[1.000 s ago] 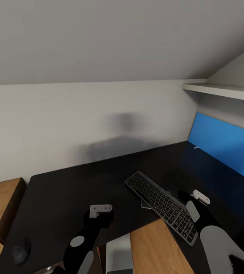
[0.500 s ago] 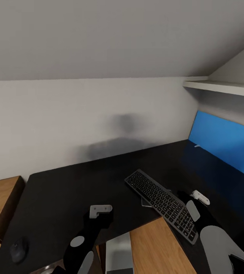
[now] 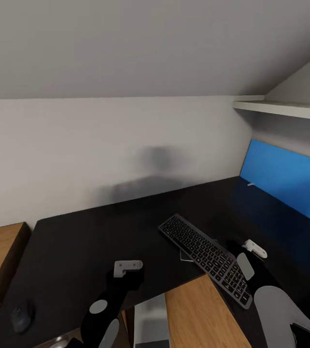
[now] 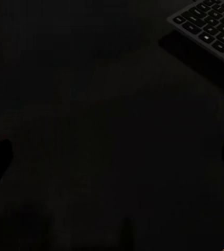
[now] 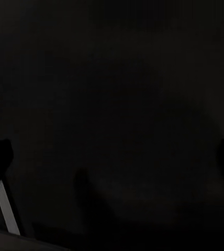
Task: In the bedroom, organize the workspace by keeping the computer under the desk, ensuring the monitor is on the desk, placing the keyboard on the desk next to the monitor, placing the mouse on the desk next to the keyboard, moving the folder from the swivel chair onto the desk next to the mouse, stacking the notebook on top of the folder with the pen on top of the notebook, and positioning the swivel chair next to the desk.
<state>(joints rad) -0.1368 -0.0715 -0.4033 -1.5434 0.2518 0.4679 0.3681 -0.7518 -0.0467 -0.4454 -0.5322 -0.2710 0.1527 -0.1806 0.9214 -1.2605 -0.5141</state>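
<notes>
Our view has tilted down slightly — keyboard (image 3: 204, 257) and mouse (image 3: 21, 316) lie well apart on the black tabletop (image 3: 102, 237); we cannot tell either pincer's state.

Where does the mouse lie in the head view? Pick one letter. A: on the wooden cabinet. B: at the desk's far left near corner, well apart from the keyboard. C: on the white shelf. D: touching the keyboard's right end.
B: the mouse sits on the black desk near its left front corner, while the keyboard lies far across the desk toward the right, nowhere near touching it.
</notes>
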